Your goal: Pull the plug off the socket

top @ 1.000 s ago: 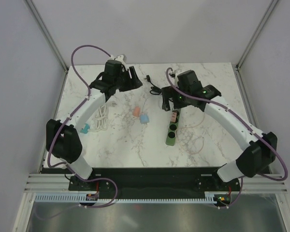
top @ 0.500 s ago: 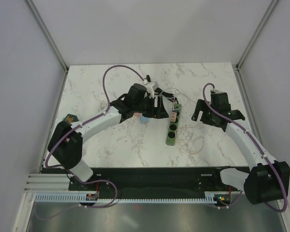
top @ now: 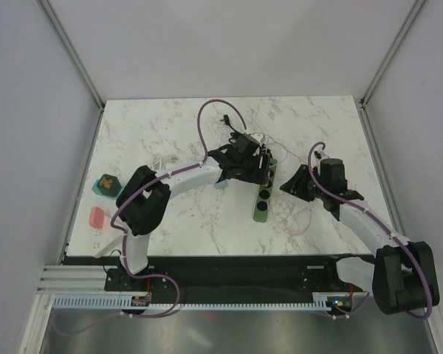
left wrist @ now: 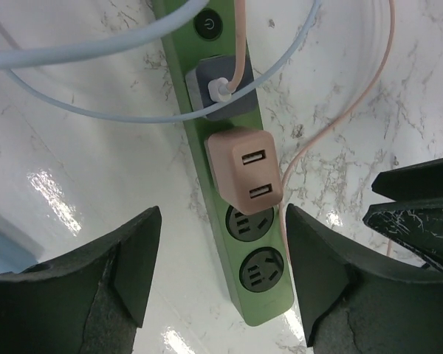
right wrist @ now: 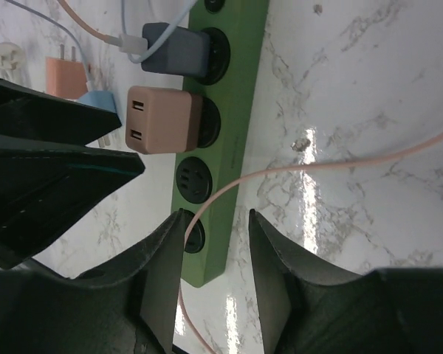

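A green power strip (top: 262,203) lies mid-table. A grey plug (left wrist: 220,88) with a pink cable and a pink block plug (left wrist: 245,177) sit in adjacent sockets; the two sockets at the near end are empty. My left gripper (left wrist: 218,273) hangs open above the strip, its fingers straddling the empty sockets just short of the pink plug (right wrist: 162,119). My right gripper (right wrist: 215,273) is open beside the strip's end (right wrist: 207,258), touching nothing, with a thin pink cable (right wrist: 317,162) running between its fingers. From above, the left gripper (top: 264,168) and right gripper (top: 286,186) flank the strip.
A loose orange plug (right wrist: 63,74) and a light blue plug (right wrist: 100,103) lie left of the strip. A teal box (top: 105,184) and a pink piece (top: 97,216) sit near the table's left edge. A white cable (top: 159,160) and thin pink cable loops (top: 299,214) trail over the marble.
My left arm moved down and a short way right to the strip. My right arm pulled away to the right, then came back low beside the strip's end, its jaws narrowing.
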Tool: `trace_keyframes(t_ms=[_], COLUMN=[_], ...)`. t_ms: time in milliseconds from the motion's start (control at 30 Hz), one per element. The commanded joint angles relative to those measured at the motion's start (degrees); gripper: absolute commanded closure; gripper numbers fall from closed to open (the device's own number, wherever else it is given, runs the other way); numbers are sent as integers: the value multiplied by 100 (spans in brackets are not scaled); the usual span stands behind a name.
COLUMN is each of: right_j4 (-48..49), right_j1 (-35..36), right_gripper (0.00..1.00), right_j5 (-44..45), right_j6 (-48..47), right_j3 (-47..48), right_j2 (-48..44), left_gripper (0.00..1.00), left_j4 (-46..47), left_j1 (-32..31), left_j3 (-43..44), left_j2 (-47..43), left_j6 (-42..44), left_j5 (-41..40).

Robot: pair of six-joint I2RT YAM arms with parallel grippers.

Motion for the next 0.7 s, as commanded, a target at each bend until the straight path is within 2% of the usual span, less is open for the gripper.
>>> trace_keyframes(t_ms=[0,233,400,533,567,667], right_j4=[1101,1743,1963,2156,2235,2411], right_j1=[-19,-10,-10,-10,-10,-19], right_gripper=[52,53,54,54,54,54], right_j5=[-463,-860,-921,-1070,-1123,-1159], right_j6=[129,156,130,156,156,200], right_j3=[-44,97,123,158,167,185], right_j2=[324,1098,1432,1687,1731,1951], left_gripper=[26,26,32,49,58,70], left_j4=[-54,-98,-125,-186,-204,-239], left_j1=[-57,-66,-66,-66,-66,-66], left_j3=[403,650,781,913,931,913], left_j2=[141,484,660,800,801,818], left_j6=[221,213,213,274,292,353], left_j5=[-224,-224,-206,-171,-162,-171])
